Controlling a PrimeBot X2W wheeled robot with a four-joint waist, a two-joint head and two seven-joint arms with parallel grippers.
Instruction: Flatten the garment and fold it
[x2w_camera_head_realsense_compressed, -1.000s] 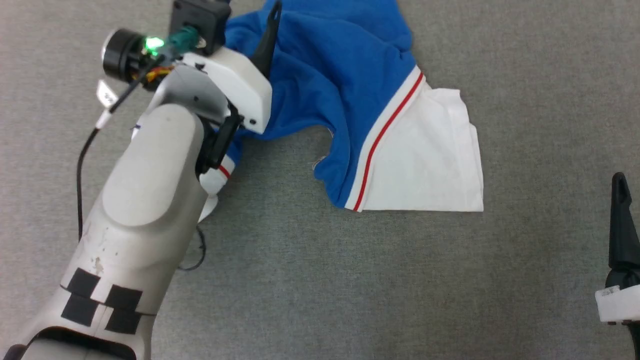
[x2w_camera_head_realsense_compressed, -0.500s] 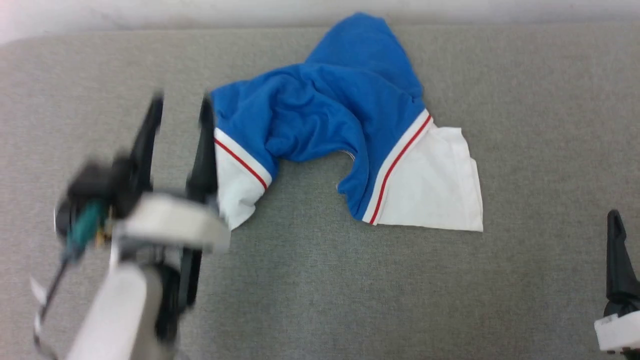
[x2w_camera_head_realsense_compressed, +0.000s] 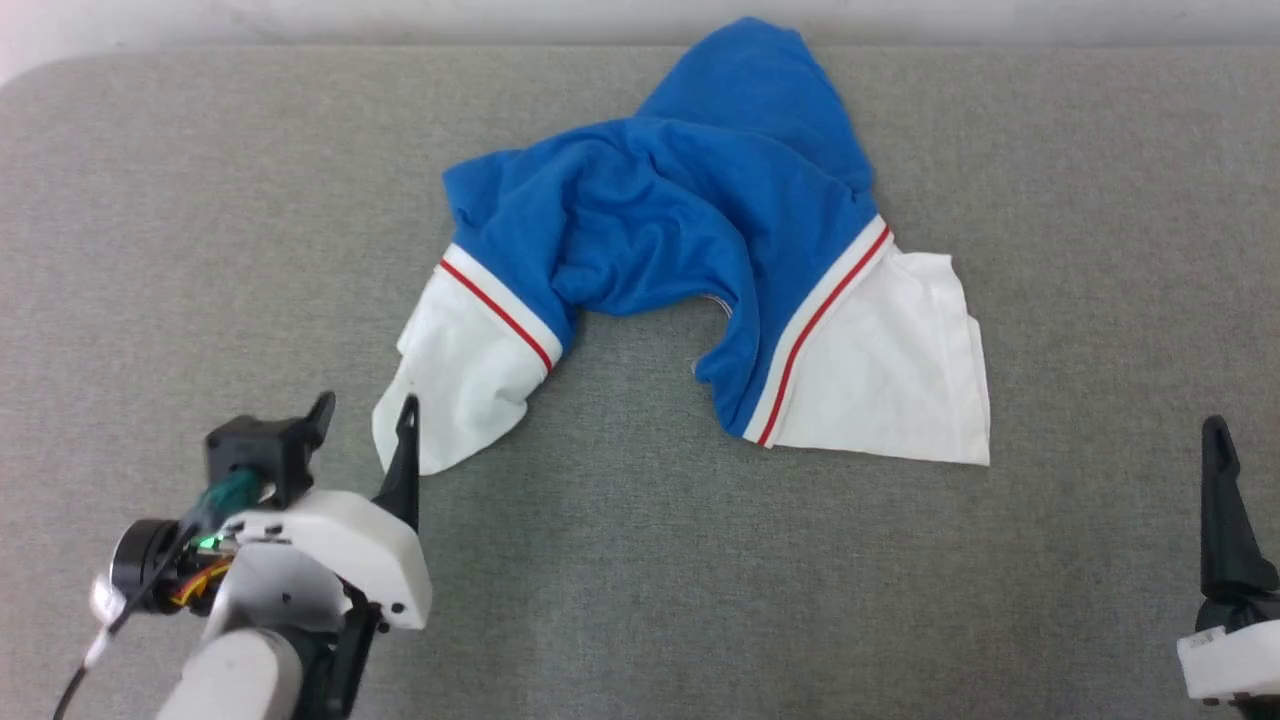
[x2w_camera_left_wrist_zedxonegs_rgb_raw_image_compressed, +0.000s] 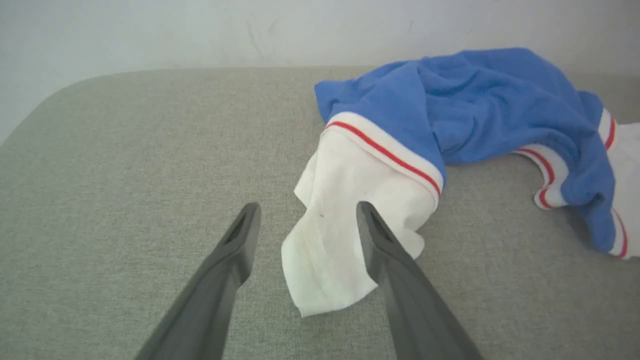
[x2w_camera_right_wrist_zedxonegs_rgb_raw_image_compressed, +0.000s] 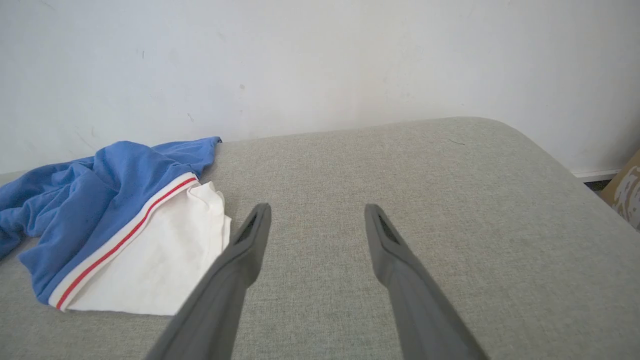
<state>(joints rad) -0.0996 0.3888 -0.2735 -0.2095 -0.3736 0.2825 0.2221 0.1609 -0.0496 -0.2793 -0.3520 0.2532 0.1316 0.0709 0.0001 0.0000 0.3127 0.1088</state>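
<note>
- The blue jersey T-shirt (x2w_camera_head_realsense_compressed: 680, 220) is lying crumpled on the gray fabric-covered surface (x2w_camera_head_realsense_compressed: 640, 600), toward its far edge and roughly midway across; its blue body is bunching into thick folds and humping up toward the pale wall (x2w_camera_right_wrist_zedxonegs_rgb_raw_image_compressed: 320, 60) behind.
- One white sleeve (x2w_camera_head_realsense_compressed: 455, 380) is trailing off toward the robot's left, wrinkled and narrowing to a loose end; a white band with a red stripe (x2w_camera_head_realsense_compressed: 497, 315) is joining it to the blue cloth.
- The other white sleeve (x2w_camera_head_realsense_compressed: 890, 370) is spreading out nearly flat on the robot's right side; the same red-striped trim is running along its seam.
- The left gripper (x2w_camera_head_realsense_compressed: 366, 408) is sitting at the near left, its two dark fingers spread wide and grasping nothing; in the left wrist view the loose end of the wrinkled sleeve is showing between the two fingers, and one finger is crossing over the sleeve's edge; whether that finger is touching the cloth I cannot tell.
- The right gripper (x2w_camera_right_wrist_zedxonegs_rgb_raw_image_compressed: 318, 207) is waiting at the near right, well apart from the shirt, its jaws likewise released and empty; its fingers are pointing over bare gray fabric, and the flat sleeve is lying off to their left in the right wrist view.
</note>
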